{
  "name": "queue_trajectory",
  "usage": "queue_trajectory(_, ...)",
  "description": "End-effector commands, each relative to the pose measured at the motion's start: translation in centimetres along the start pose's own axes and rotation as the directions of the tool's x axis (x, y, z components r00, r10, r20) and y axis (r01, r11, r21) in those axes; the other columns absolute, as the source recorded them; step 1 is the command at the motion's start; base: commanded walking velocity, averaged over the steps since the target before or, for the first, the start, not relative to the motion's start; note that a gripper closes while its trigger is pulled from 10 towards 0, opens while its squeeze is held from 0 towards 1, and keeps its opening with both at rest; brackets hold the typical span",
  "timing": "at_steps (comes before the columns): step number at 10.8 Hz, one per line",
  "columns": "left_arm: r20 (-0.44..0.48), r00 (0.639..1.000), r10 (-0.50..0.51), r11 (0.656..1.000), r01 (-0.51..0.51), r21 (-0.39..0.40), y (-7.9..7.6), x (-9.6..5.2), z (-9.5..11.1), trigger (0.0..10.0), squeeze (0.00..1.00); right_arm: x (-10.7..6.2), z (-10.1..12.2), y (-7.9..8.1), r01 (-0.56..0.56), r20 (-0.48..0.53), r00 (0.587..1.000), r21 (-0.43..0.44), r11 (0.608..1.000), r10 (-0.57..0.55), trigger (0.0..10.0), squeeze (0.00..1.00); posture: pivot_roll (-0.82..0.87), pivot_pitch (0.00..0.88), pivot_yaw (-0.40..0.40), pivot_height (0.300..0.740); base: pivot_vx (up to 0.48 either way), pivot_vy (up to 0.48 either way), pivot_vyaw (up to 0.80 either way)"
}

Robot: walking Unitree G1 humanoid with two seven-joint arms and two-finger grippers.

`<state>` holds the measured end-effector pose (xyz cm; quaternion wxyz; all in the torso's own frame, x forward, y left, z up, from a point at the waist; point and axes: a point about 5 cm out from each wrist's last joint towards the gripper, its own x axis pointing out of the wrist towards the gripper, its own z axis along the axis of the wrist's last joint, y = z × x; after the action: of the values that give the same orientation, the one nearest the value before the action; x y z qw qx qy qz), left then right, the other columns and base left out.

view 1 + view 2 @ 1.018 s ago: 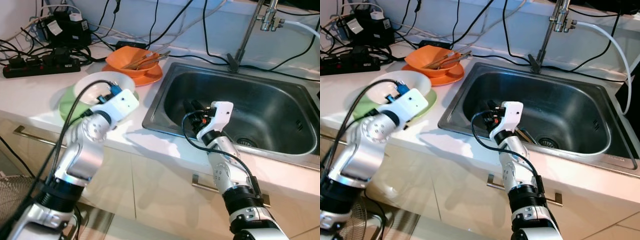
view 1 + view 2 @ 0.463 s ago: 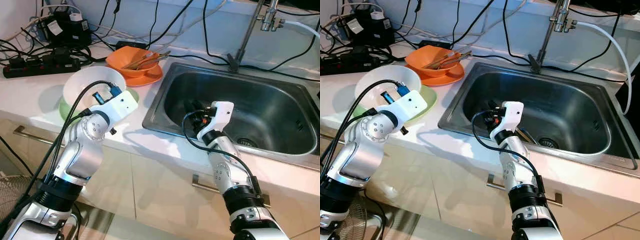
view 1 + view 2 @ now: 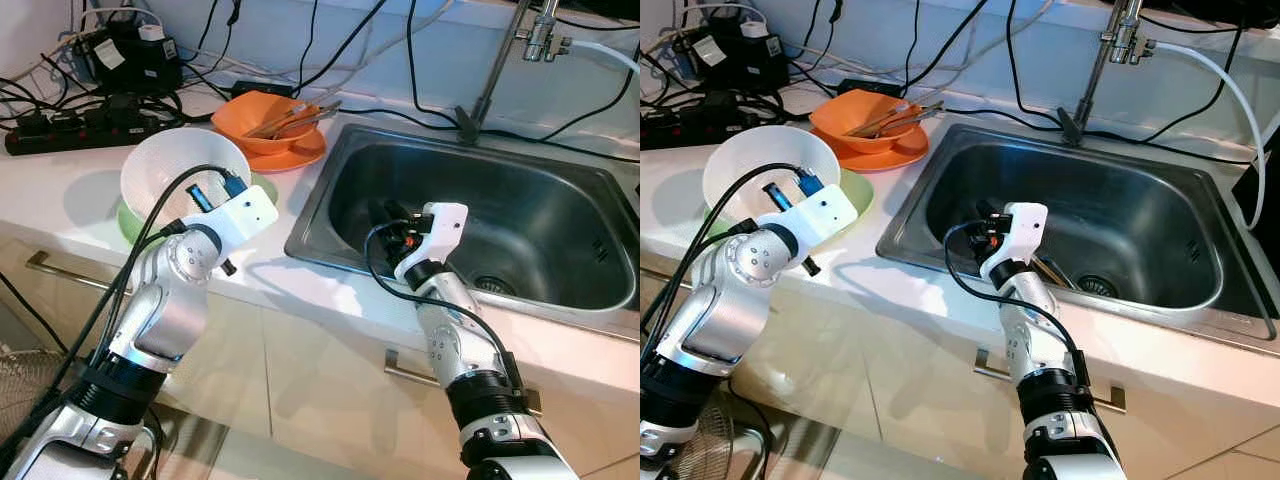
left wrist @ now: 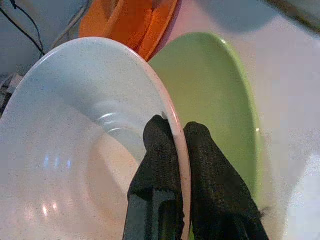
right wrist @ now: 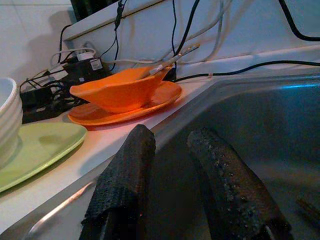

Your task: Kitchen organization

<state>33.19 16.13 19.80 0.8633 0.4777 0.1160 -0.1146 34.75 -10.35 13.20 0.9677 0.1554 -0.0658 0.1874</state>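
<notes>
At the upper left of the head view, a power strip [image 3: 80,132] lies on the counter [image 3: 60,195]. Just right of it the left gripper [image 4: 173,135] pinches the rim of the white bowl [image 3: 180,175], holding it tilted above the green plate [image 4: 215,95]. Behind, an orange bowl [image 3: 262,112] sits on an orange plate [image 3: 300,152]. In the centre, the right gripper [image 5: 172,145] is held level above the sink [image 3: 540,210], fingers parted and empty. The faucet [image 3: 500,60] stands at the upper right.
</notes>
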Motion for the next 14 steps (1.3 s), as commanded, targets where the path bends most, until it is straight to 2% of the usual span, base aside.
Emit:
queue_trajectory(1, 0.036, 0.998, 0.049, 0.998, -0.051, 0.041, 0.8, -0.2, 0.8, 0.0, 0.0, 0.4, 0.4, 0.1, -0.006, -0.002, 1.0, -0.019, 1.0, 0.006, 10.0, 0.0, 0.24, 0.0, -0.059, 0.74, 0.0, 0.0, 0.0)
queue_trajectory(3, 0.153, 0.966, 0.208, 0.968, -0.226, 0.111, 3.0, -0.4, 2.6, 0.0, 0.0, 0.4, 0.3, 0.1, -0.002, -0.003, 1.0, -0.019, 1.0, 0.002, 10.0, 0.0, 0.24, 0.0, -0.059, 0.74, 0.0, 0.0, 0.0)
queue_trajectory(4, 0.317, 0.91, 0.267, 0.928, -0.332, 0.168, 3.3, -0.8, 5.3, 0.0, 0.0, 0.5, 0.4, 0.1, 0.005, 0.001, 1.0, -0.021, 1.0, -0.005, 10.0, 0.0, 0.24, 0.0, -0.059, 0.74, 0.0, 0.0, 0.0)
queue_trajectory(5, 0.372, 0.89, 0.265, 0.92, -0.349, 0.179, 3.0, -1.0, 6.3, 5.8, 0.0, 0.5, 0.4, 0.1, 0.006, 0.002, 1.0, -0.021, 1.0, -0.006, 10.0, 0.0, 0.24, 0.0, -0.059, 0.74, 0.0, 0.0, 0.0)
queue_trajectory(6, 0.429, 0.876, 0.221, 0.927, -0.326, 0.188, 2.1, -1.0, 7.4, 10.0, 0.0, 0.5, 0.6, 0.0, 0.011, 0.005, 1.0, -0.023, 1.0, -0.011, 10.0, 0.0, 0.24, 0.0, -0.059, 0.74, 0.0, 0.0, 0.0)
queue_trajectory(7, 0.471, 0.869, 0.149, 0.938, -0.276, 0.212, 0.6, -0.7, 8.0, 10.0, 0.0, 0.6, 0.9, -0.3, 0.018, 0.015, 1.0, -0.026, 1.0, -0.017, 10.0, 0.0, 0.24, 0.0, -0.059, 0.74, 0.0, 0.0, 0.0)
queue_trajectory(8, 0.497, 0.863, 0.091, 0.945, -0.232, 0.23, -0.9, -0.3, 8.2, 10.0, 0.0, 0.7, 1.7, -1.0, 0.034, 0.034, 0.999, -0.037, 0.999, -0.033, 10.0, 0.61, 0.23, 0.0, -0.056, 0.74, 0.0, 0.0, 0.0)
queue_trajectory(9, 0.509, 0.859, 0.065, 0.949, -0.211, 0.235, -1.6, -0.2, 8.2, 10.0, 0.0, 0.7, 2.2, -1.6, 0.049, 0.045, 0.998, -0.048, 0.998, -0.047, 10.0, 1.0, 0.23, 0.0, -0.053, 0.74, 0.0, 0.0, 0.0)
queue_trajectory(12, 0.503, 0.864, -0.011, 0.958, -0.135, 0.254, -3.4, 0.7, 7.6, 10.0, 0.0, 0.6, 4.5, -4.2, 0.111, 0.097, 0.99, -0.05, 0.993, -0.106, 10.0, 1.0, 0.22, 0.0, -0.045, 0.74, 0.0, 0.0, 0.0)
queue_trajectory(13, 0.513, 0.858, -0.034, 0.958, -0.118, 0.26, -4.0, 0.9, 7.9, 10.0, 0.0, 0.7, 5.8, -4.5, 0.11, 0.141, 0.984, -0.02, 0.994, -0.106, 10.0, 1.0, 0.22, 0.0, -0.043, 0.74, 0.0, 0.0, 0.0)
queue_trajectory(14, 0.516, 0.856, -0.042, 0.959, -0.11, 0.26, -4.2, 0.9, 7.9, 10.0, 0.0, 0.7, 6.1, -4.4, 0.106, 0.152, 0.983, -0.003, 0.994, -0.104, 10.0, 1.0, 0.22, 0.0, -0.042, 0.74, 0.0, 0.0, 0.0)
